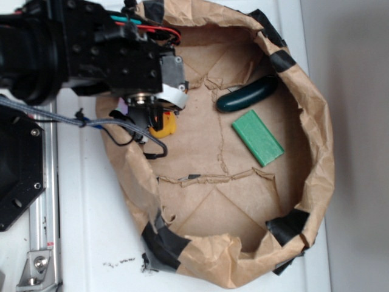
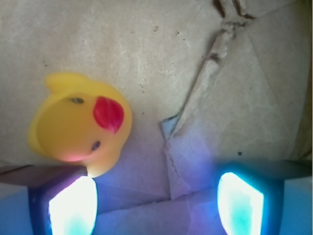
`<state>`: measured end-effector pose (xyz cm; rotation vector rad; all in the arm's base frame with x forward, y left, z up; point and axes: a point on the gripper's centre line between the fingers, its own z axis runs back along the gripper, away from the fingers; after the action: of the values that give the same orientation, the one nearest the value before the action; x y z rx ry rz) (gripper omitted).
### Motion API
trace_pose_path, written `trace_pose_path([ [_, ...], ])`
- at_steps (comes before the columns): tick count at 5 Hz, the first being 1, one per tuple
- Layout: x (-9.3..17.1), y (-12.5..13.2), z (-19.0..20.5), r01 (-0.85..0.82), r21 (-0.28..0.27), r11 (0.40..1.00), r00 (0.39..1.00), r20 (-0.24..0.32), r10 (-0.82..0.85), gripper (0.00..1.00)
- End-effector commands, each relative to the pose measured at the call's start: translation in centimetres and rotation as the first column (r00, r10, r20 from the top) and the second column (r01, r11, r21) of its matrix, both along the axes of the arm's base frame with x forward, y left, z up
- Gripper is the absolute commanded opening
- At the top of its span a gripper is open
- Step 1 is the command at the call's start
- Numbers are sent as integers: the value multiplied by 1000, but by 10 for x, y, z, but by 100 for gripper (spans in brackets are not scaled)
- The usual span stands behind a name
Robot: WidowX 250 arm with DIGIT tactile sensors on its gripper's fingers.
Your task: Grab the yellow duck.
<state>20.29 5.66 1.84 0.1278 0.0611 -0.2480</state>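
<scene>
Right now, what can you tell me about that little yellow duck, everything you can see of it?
The yellow duck is a small, rounded toy of smooth, rubbery-looking material, with a red beak and dark dot eyes. In the wrist view it lies on brown paper, its face turned toward the camera, next to one fingertip of the open gripper rather than between the two. From the exterior view only a yellow sliver shows beneath the arm, near the left side of the paper-lined bowl. Whether the finger touches it is unclear.
</scene>
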Motion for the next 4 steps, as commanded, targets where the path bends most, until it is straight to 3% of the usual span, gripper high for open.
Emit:
trace_pose_path([
  [1,4,1,-1,10,10,1000,1000,10,-10,100],
  [2,5,-1,2,10,7,1000,1000,15,-10,100],
  [4,6,8,33,-25,-33,999,995,92,28,100],
])
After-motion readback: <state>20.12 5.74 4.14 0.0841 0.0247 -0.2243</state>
